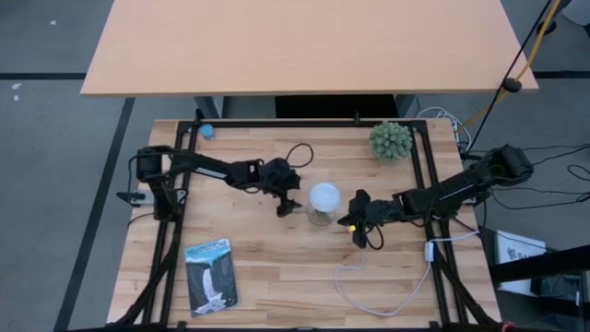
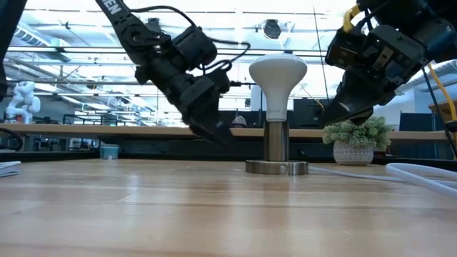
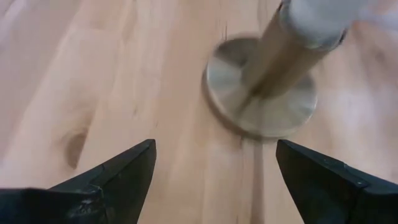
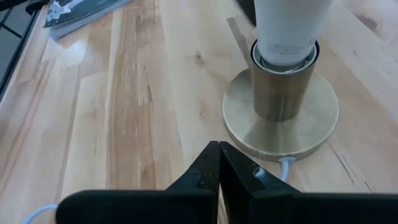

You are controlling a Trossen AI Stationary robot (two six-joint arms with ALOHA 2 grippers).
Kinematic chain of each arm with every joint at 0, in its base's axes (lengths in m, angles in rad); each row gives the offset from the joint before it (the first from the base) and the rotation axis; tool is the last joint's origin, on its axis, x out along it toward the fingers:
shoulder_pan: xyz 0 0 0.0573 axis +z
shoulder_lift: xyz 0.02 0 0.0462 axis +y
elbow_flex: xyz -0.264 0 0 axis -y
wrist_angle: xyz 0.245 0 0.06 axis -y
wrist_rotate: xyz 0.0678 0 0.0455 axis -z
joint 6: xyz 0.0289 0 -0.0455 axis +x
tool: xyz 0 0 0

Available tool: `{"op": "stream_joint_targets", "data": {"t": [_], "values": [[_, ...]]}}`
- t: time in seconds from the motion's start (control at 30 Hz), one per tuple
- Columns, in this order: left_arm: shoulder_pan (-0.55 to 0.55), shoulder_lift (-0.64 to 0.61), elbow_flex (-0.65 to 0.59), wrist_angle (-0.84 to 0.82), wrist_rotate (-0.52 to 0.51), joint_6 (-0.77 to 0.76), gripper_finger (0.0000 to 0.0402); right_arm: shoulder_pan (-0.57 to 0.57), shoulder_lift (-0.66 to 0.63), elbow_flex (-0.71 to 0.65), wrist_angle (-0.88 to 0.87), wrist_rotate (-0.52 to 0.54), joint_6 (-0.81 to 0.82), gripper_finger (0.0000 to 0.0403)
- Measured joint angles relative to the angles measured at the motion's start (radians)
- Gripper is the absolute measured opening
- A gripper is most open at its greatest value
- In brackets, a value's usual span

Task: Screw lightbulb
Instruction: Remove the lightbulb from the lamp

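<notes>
Bulb seated in socket, both grippers off it

You have no fully readable writing: white letters run along the left arm's upper link in the low view but are cut off, and the print on the booklet (image 1: pixel 210 275) at the near left of the tabletop (image 1: pixel 267 267) is too small to read. The lightbulb (image 2: pixel 277 80) stands upright in the brass socket (image 2: pixel 276 146), mid-tabletop, its white cord (image 1: pixel 369 297) trailing toward the near right. Your left gripper (image 1: pixel 286 199) hangs just left of the bulb, tilted down toward the socket base, fingers (image 3: pixel 118 177) spread wide and empty. Your right gripper (image 1: pixel 358 227) sits just right of the bulb, raised off the wood, fingers (image 4: pixel 208 171) pressed together, holding nothing. A green spiky plant (image 1: pixel 391 140) sits far right.
</notes>
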Motion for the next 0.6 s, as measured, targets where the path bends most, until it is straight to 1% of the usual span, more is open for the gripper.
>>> {"op": "stream_joint_targets", "data": {"t": [0.07,0.13,0.23,0.37,0.5,0.6], "values": [[-0.002,-0.012,-0.002,0.003,-0.002,-0.048,0.0337,0.0,0.0,0.0,0.0,0.0,-0.001,0.0],[-0.006,-0.01,-0.001,0.006,-0.026,-0.097,0.0337,0.0,0.0,0.0,0.001,0.0,-0.001,0.0],[-0.014,-0.004,-0.003,0.004,-0.061,-0.128,0.0337,0.0,0.0,0.0,0.003,-0.001,0.0,0.0],[-0.029,0.0,-0.002,0.001,-0.063,-0.109,0.0337,0.0,0.0,0.0,0.008,0.002,0.0,0.0],[-0.02,0.0,-0.002,0.008,-0.071,-0.089,0.0337,0.0,0.0,0.0,0.009,0.002,-0.001,0.0],[-0.006,0.0,-0.002,0.007,-0.114,-0.099,0.0337,0.0,0.0,0.0,0.009,-0.005,0.004,0.0]]}}
